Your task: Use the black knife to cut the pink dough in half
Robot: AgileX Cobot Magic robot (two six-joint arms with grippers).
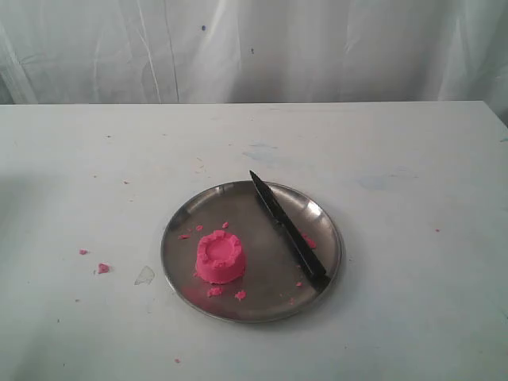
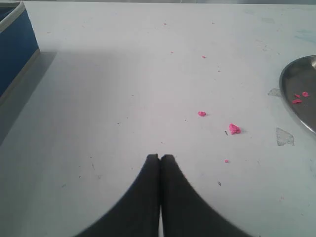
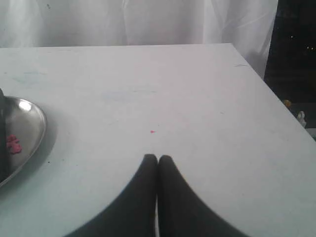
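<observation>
We see the bright pink, round moulded lump of dough (image 1: 221, 257), whole with a dented top, standing on the round metal plate (image 1: 184, 230) on the white bench (image 1: 413, 238), while the slim all-black knife (image 1: 287, 229) lies slantwise on the plate's right side, apart from the dough. Neither wrist view shows the dough, and each catches only an edge of the plate. Our left hand (image 2: 159, 157) and right hand (image 3: 157, 157) are each pressed together, empty, over bare bench.

Open table (image 1: 413, 262) all round plate (image 1: 178, 262) — only crumbs (image 1: 103, 268).
</observation>
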